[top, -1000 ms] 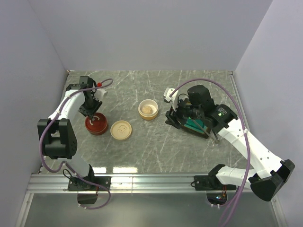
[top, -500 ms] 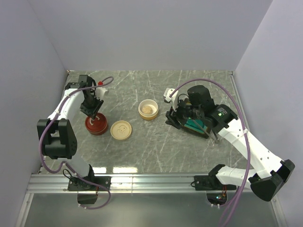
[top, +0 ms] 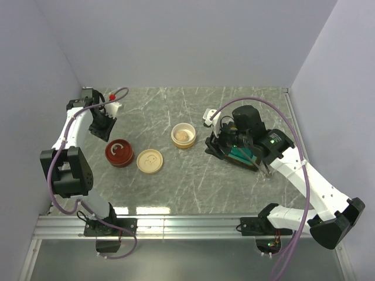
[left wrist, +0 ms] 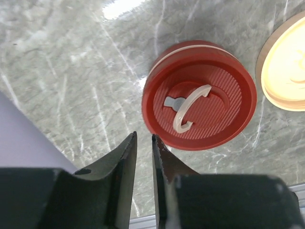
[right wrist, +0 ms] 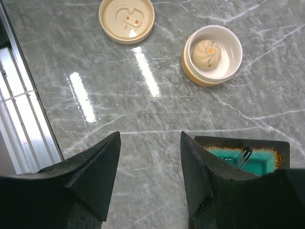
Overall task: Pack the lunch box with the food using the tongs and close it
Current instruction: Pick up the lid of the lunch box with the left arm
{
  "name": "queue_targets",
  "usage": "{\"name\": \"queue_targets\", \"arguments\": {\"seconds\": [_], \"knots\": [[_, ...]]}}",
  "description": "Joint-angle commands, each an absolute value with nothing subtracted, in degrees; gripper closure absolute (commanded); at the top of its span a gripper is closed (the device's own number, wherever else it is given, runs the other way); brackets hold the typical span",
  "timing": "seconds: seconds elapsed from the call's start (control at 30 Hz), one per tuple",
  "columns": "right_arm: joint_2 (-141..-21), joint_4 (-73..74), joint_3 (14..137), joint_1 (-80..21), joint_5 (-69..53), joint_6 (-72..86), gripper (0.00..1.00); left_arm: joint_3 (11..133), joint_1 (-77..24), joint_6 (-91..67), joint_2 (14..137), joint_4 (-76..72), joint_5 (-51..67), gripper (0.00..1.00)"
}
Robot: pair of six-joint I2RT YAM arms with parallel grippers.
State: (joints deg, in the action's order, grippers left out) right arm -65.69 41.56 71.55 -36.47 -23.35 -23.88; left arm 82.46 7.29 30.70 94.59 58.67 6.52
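silver metal tongs [right wrist: 243, 156] lie unused in the teal dark-rimmed tray [right wrist: 267, 143] below my right gripper [right wrist: 150, 157], whose jaws are wide apart and empty, my left gripper [left wrist: 143, 143] is barely apart and empty by the lidded round red container [left wrist: 199, 95], and one pale bun [right wrist: 207, 53] sits in the round cream bowl [right wrist: 190, 71], so i judge packing barely begun.

Tabletop [top: 193, 181]: grey marble-look slab, polished and glossy, lamp glare on it. Rail [top: 176, 225] at near edge: brushed metal. Red container [left wrist: 200, 95] by left edge: plastic, lid finely ribbed; lid handle [left wrist: 190, 107] translucent whitish plastic. Tan lid [right wrist: 126, 20]: smooth plastic. Round container [right wrist: 212, 55]: glossy white inside; bun [right wrist: 207, 53] matt. Tray [right wrist: 224, 160]: glossy teal glaze, dark rim. Tongs [right wrist: 243, 156]: shiny metal. Fingers [right wrist: 95, 176] of right gripper [right wrist: 150, 136]: matt black plastic.
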Motion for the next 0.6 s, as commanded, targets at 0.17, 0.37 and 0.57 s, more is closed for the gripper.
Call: {"name": "queue_targets", "arguments": {"seconds": [0.17, 0.37, 0.57], "knots": [[-64.0, 41.0, 71.4, -36.0, -23.1, -24.4, 0.40, 79.8, 7.1, 32.7, 97.4, 56.2, 8.4, 0.82], [-64.3, 41.0, 71.4, -36.0, -23.5, -24.3, 0.40, 80.2, 7.2, 33.0, 98.6, 56.9, 10.6, 0.81], [-64.5, 41.1, 71.5, -36.0, -23.5, -24.5, 0.40, 80.9, 7.2, 33.1, 98.8, 58.4, 13.2, 0.79]]}}
